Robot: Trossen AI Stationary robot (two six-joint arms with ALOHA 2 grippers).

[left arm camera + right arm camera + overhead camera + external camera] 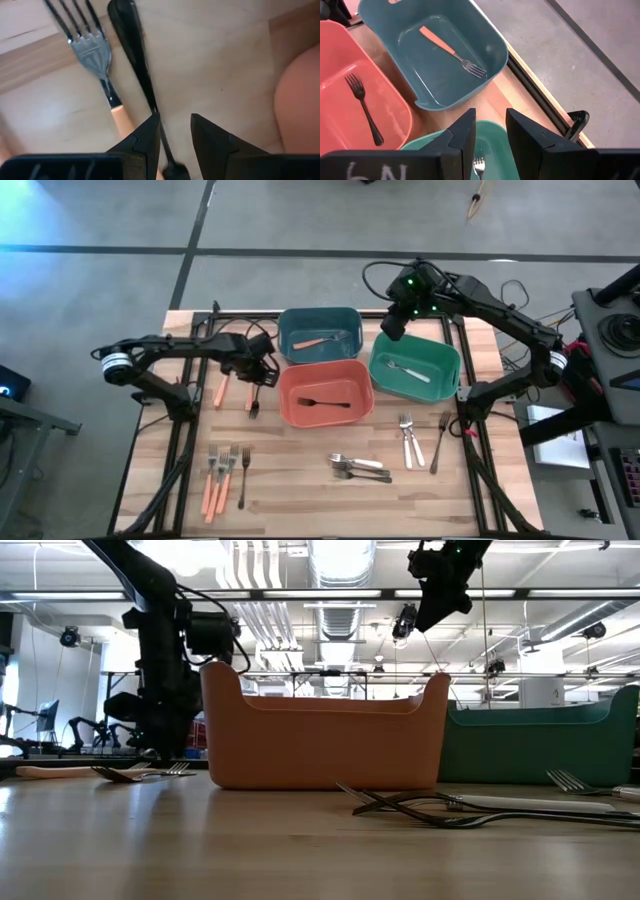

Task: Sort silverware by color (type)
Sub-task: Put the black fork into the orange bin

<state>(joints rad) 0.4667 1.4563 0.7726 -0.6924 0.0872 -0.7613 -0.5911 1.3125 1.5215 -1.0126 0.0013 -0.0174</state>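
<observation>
**Left gripper straddling a black fork**

Your left gripper (255, 380), left of centre in the high view, sits low on the worktop (300, 490), fingers slightly spread around the black fork (137, 65). An orange-handled fork (97, 65) lies just beside it, the orange-red bin (325, 398) near. Your right gripper (392, 325) hangs parted above the green bin (415, 368).
</observation>
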